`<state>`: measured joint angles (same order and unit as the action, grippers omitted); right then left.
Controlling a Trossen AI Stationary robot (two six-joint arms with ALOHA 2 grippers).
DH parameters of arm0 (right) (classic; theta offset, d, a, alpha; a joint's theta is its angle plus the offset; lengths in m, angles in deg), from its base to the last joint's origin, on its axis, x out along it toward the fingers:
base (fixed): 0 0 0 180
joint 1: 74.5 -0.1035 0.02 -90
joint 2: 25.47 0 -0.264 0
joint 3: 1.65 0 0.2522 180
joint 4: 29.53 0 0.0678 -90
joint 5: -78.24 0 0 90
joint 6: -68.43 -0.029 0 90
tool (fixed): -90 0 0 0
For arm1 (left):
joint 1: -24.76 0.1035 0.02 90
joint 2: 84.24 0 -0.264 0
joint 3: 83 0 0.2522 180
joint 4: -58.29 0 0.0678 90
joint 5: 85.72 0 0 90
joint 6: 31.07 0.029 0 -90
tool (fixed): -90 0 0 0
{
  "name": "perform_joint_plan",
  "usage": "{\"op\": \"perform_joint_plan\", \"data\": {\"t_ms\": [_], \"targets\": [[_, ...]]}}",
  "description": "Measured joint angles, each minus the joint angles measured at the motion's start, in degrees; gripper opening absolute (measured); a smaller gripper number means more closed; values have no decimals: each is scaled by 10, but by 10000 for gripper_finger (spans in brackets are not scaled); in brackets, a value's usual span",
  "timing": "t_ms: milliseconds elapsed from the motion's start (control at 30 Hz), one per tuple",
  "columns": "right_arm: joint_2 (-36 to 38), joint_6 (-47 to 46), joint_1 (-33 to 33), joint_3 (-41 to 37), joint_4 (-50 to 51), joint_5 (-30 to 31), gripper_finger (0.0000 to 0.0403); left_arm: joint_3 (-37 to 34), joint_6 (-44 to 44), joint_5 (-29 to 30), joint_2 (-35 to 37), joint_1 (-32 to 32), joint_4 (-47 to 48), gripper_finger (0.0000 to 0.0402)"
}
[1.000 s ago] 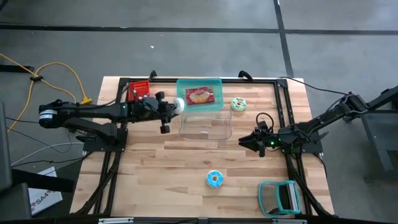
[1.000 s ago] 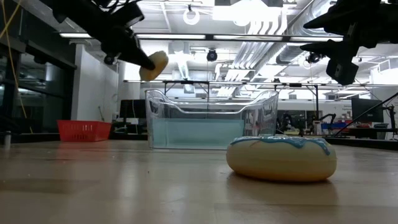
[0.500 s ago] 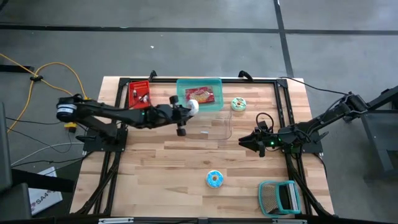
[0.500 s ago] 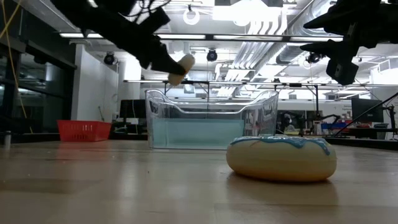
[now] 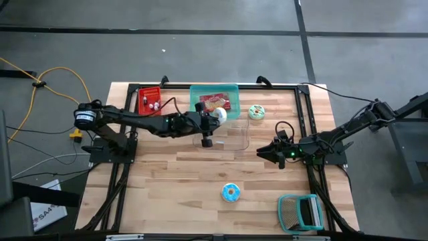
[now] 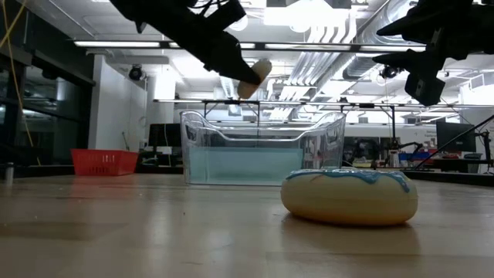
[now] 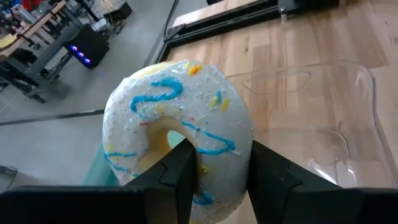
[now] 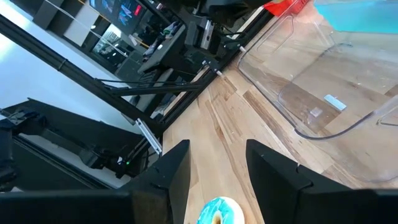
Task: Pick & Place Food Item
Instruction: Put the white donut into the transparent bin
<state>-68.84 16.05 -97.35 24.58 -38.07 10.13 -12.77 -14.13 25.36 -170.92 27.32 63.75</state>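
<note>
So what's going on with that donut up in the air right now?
Left gripper shut on white donut, above clear bin. Right gripper open, waiting at table's right. Nothing in the way.

- The clear bin point(image 5: 221, 134) sits mid-table, toward the far edge.
- A lid point(image 5: 214, 100) with a food packet point(image 5: 215, 103) on it lies just behind the bin.
- One donut point(image 5: 257, 112) lies right of the lid.
- Another donut point(image 5: 231, 193) lies near the front edge.
- A basket point(image 5: 301, 211) sits at the front right corner.

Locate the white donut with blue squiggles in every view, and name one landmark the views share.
High view: white donut in the left gripper, over the clear bin's far edge.
Low view: donut above the bin.
Left wrist view: donut between the fingers.
Right wrist view: not in it.
Shared landmark: the clear bin.
</note>
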Motion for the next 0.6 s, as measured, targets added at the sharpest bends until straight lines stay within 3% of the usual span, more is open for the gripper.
{"op": "perform_joint_plan", "data": {"t_ms": [333, 600], "targets": [[0, 0, 0, 0, 0, 0, 144, 2, -9, 1, -1, 0, 11, 114], [0, 0, 0, 0, 0, 0, 144, 2, -104, -6, 0, 3, 105, 114]]}}
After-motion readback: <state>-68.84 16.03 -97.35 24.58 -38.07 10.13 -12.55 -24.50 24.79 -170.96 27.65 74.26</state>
